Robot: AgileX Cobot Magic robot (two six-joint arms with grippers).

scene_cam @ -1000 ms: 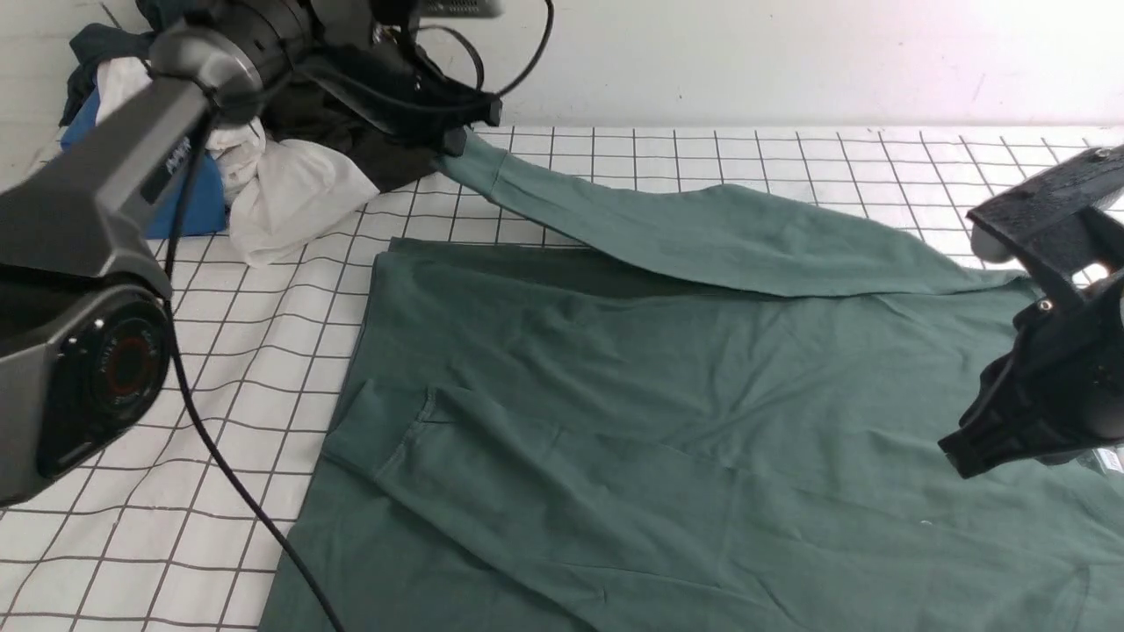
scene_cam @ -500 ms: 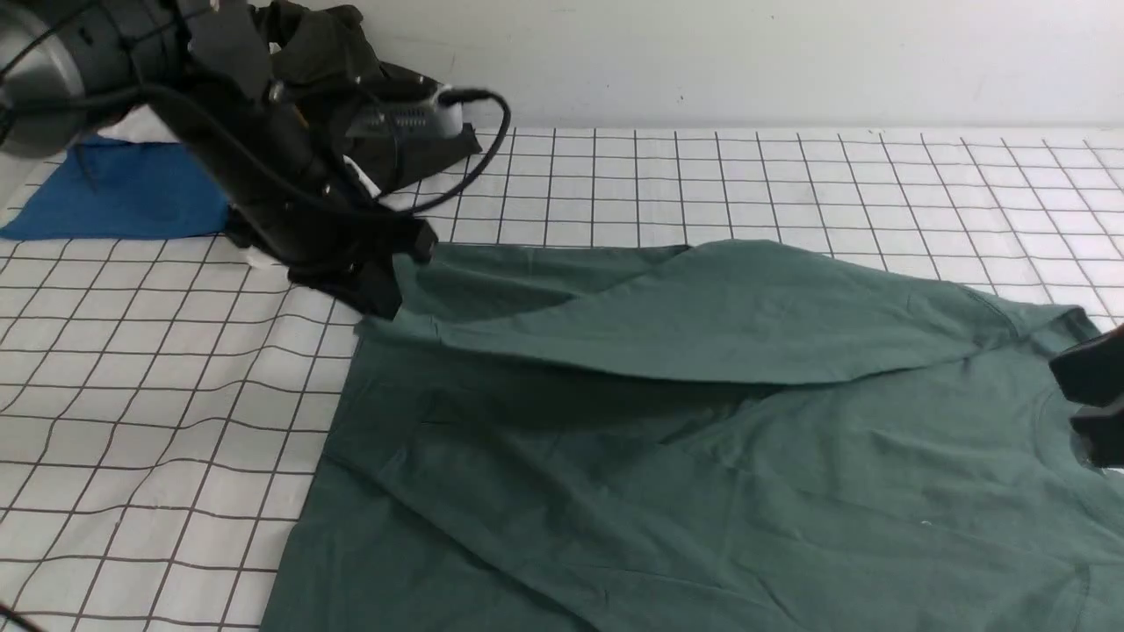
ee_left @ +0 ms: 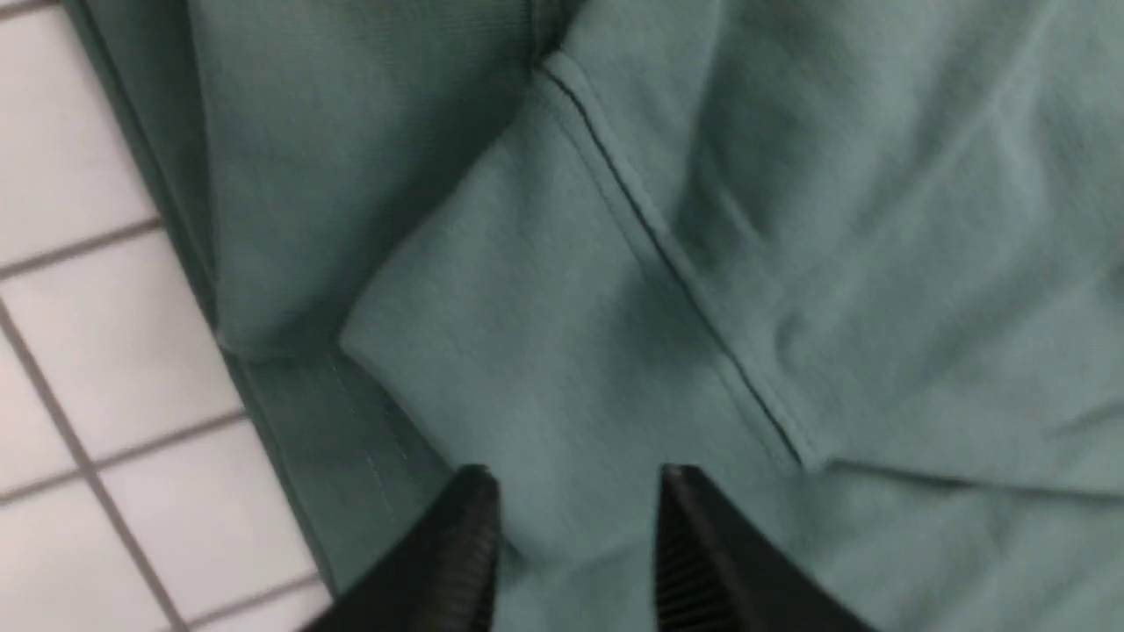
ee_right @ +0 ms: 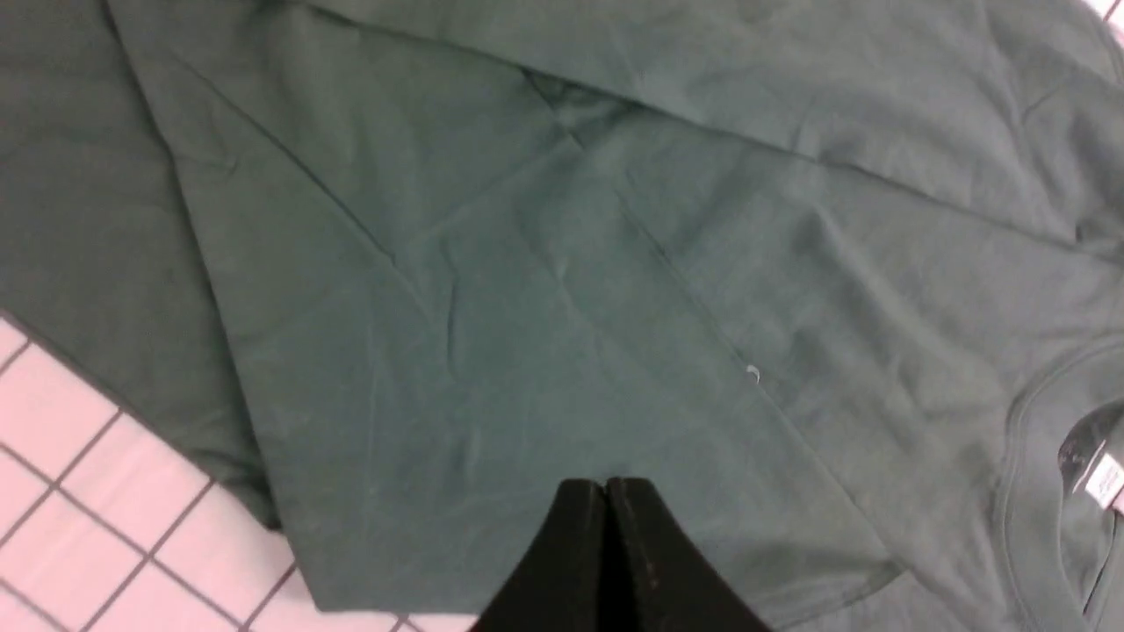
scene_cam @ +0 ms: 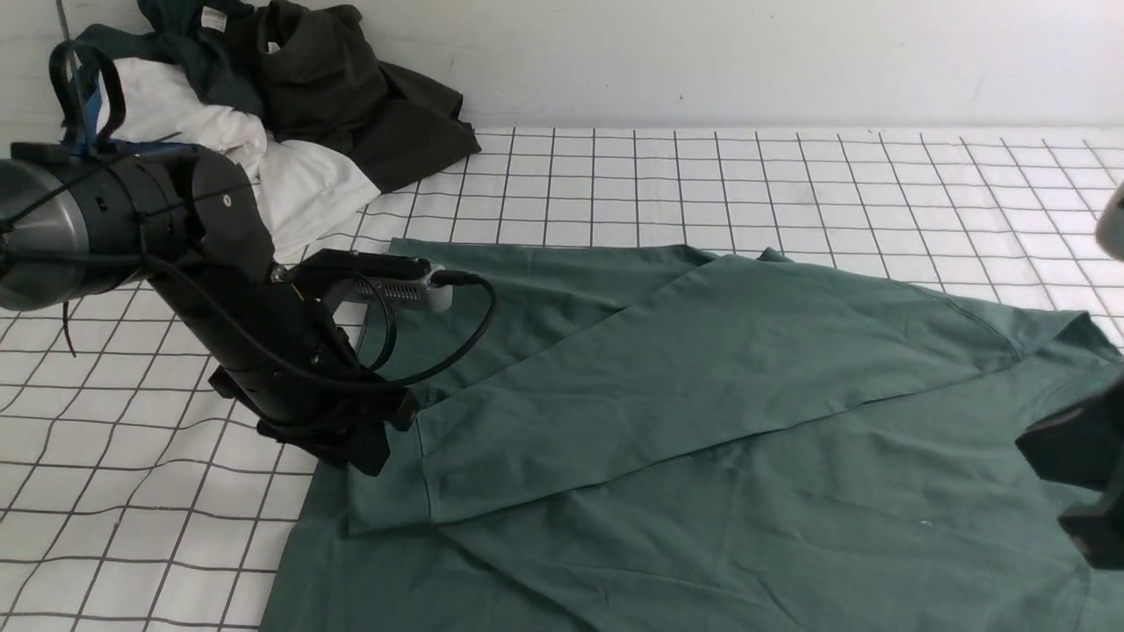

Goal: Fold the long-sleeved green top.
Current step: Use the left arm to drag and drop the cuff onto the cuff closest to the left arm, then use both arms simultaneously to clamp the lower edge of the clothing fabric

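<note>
we see our left tool (ee_left: 575,481) spread over the cuff (ee_left: 527,351) of the green long-sleeved top (scene_cam: 702,395); right tool (ee_right: 604,488) pressed together; neck label (ee_right: 1098,478) unreadable.

A: Bkgd?
B: Plain white wall (scene_cam: 790,61) at back, few small marks. Light was soft, even.
A: Tabletop?
B: Was covered w/ white cloth (scene_cam: 790,175), thin dark grid, wrinkled on left.

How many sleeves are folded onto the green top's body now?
2. The far sleeve runs across to the left gripper; the near sleeve lies diagonally, partly beneath it.
</note>
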